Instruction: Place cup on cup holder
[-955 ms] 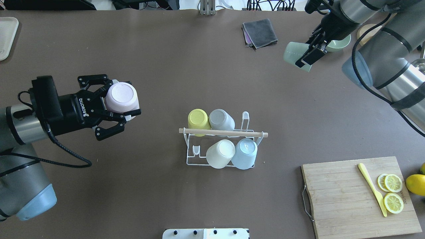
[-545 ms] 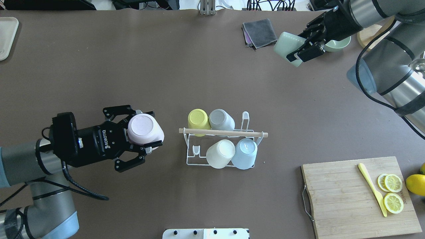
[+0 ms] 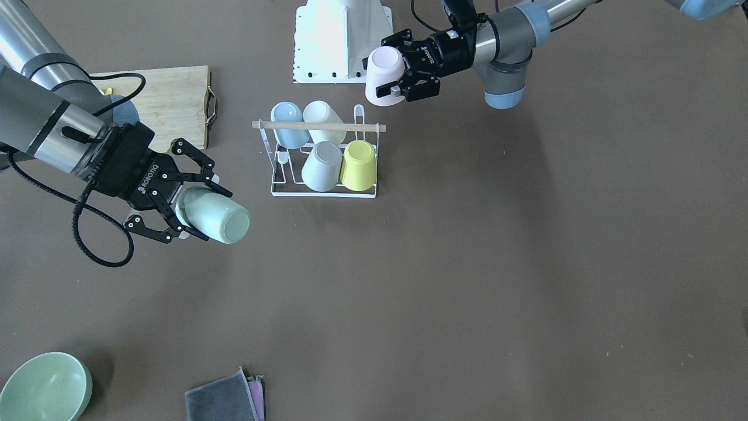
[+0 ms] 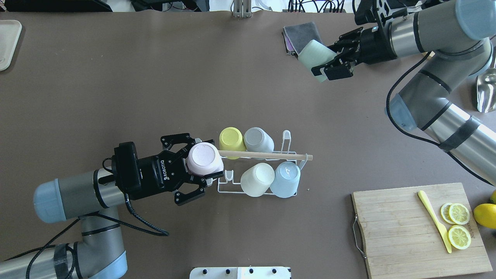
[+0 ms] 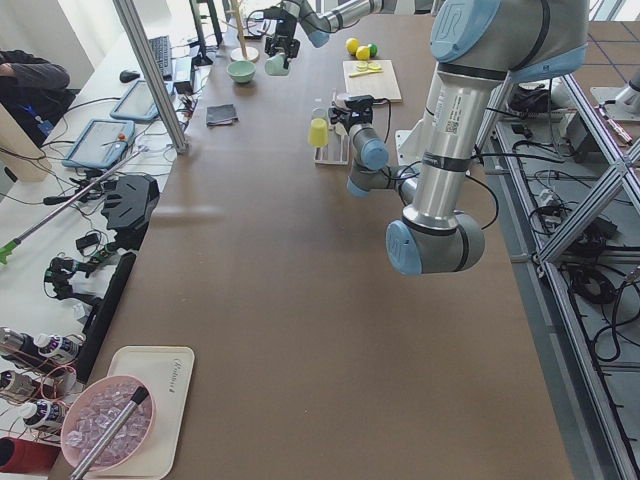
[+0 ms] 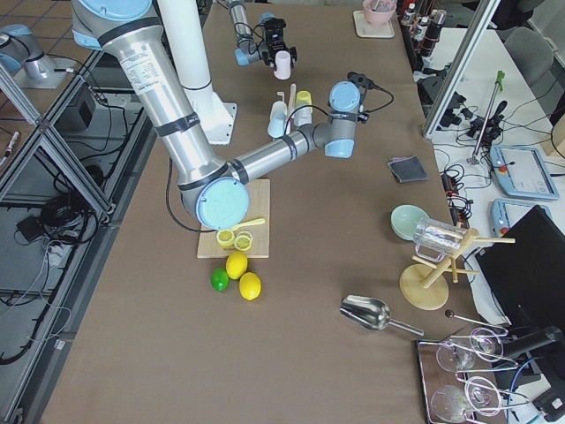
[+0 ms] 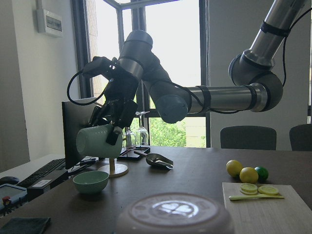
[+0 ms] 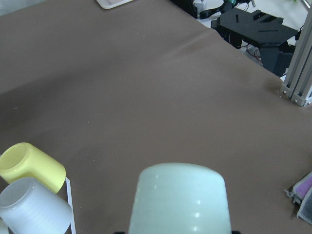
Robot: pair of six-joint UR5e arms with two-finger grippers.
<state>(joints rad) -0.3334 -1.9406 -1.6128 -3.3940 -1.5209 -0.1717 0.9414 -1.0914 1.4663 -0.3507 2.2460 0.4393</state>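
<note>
The cup holder, a white wire rack with a wooden rod point(image 4: 267, 155), stands mid-table, also in the front view point(image 3: 318, 125). Yellow point(image 4: 231, 137), grey point(image 4: 257, 139), white point(image 4: 256, 179) and light blue point(image 4: 286, 179) cups sit upside down on it. My left gripper point(image 4: 207, 161) is shut on a pink cup point(image 4: 203, 157), base up, at the rack's left end, over the rod's tip; it also shows in the front view point(image 3: 383, 67). My right gripper point(image 4: 323, 58) is shut on a pale green cup point(image 4: 314, 52), held sideways above the far right of the table.
A wooden cutting board point(image 4: 403, 232) with lemon slices and a yellow knife lies front right. A grey cloth point(image 4: 296, 33) lies beyond the green cup. A green bowl point(image 3: 44, 386) and a white tray point(image 4: 7, 42) sit near the table's edges.
My left gripper has carried the pink cup right, up to the rack's left end. My right gripper has moved left with the green cup, on the near side of the grey cloth.
</note>
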